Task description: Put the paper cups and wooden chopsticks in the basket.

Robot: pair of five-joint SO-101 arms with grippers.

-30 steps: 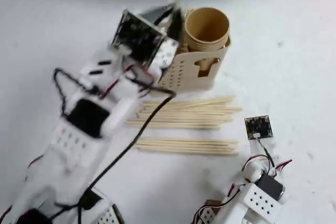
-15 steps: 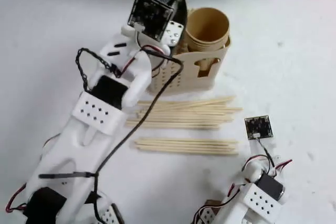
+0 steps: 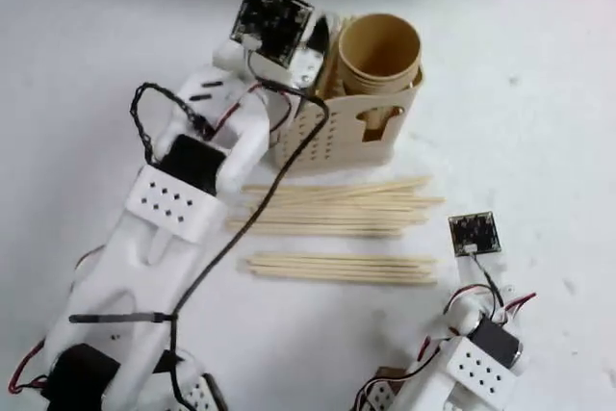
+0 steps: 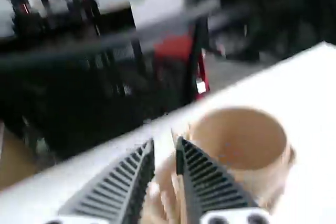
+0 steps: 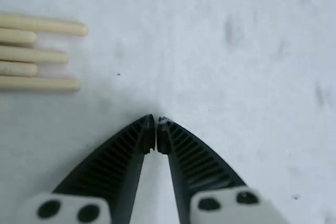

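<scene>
The stack of paper cups (image 3: 380,50) stands inside the basket (image 3: 351,137), in the compartment on the right in the high view. The left jaws hang just above the basket's other compartment, close beside the cups, with only a narrow gap between them. The wooden chopsticks (image 3: 337,209) lie in 2 flat bundles on the tabletop (image 3: 539,122) in front of the basket, 1 just beside its wall and 1 farther off, and the right jaws are closed tip against tip, low over the tabletop, well apart from the basket, near the ends of the farther bundle.
</scene>
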